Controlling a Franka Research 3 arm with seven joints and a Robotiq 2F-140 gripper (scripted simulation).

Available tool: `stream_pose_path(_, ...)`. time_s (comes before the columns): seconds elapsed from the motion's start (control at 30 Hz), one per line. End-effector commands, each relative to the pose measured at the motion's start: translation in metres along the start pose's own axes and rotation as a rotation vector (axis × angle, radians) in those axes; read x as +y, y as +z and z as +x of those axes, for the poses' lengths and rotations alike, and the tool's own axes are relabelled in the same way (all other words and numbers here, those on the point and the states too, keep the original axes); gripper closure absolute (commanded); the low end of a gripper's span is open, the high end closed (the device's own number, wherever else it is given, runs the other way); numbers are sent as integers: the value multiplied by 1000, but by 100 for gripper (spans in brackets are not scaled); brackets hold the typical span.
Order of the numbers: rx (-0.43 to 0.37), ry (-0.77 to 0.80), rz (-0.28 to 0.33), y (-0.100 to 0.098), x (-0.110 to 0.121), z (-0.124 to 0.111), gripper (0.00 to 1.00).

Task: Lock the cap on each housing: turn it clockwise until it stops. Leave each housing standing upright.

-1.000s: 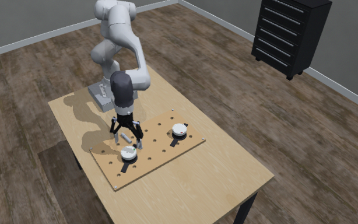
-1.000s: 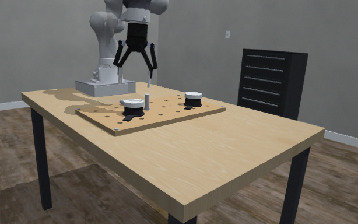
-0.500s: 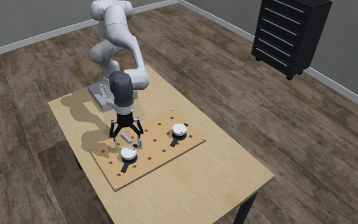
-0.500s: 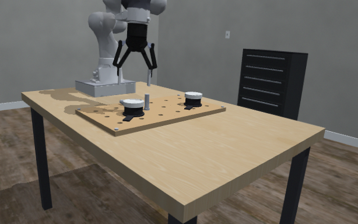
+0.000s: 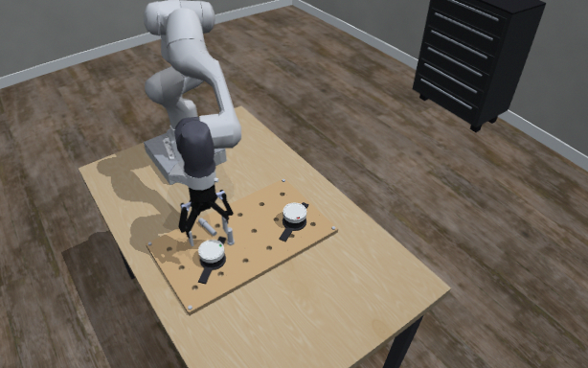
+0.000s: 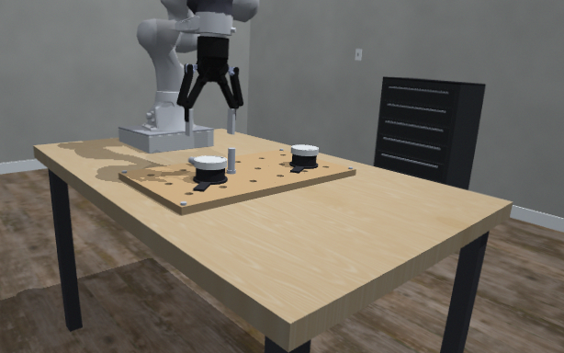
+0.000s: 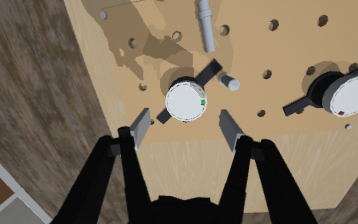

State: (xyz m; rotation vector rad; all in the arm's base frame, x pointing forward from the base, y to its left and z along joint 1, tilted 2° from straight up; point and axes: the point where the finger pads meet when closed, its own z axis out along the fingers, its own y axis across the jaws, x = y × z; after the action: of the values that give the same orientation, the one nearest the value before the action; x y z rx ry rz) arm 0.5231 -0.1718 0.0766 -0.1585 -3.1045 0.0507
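Note:
Two black housings with white caps stand upright on a pegboard [image 5: 241, 240]. The near cap [image 5: 211, 250] carries a green mark and also shows in the wrist view [image 7: 185, 101] and in the exterior view [image 6: 209, 162]. The far cap [image 5: 294, 212] carries a red mark, seen at the right edge of the wrist view [image 7: 345, 97] and in the exterior view [image 6: 304, 150]. My gripper [image 5: 210, 240] [image 6: 209, 121] is open and empty, hanging well above the near cap. In the wrist view its fingers stand apart, one to each side of that cap.
A grey peg stands upright beside the near housing [image 6: 231, 160] [image 7: 229, 81], and another grey peg lies flat on the board [image 5: 207, 226] [image 7: 206, 26]. The robot base [image 5: 184, 160] sits at the table's back. A black drawer cabinet [image 5: 474, 53] stands by the wall.

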Motion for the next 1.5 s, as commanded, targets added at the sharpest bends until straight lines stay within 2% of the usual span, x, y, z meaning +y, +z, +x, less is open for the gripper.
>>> stream_pose_path(0.0, 3, -118, -21, -1, 1, 0, 22)
stream_pose_path(0.67, 3, -118, -21, 5, 1, 0, 22)
stream_pose_path(1.47, 3, -118, -21, 32, 2, 0, 22)
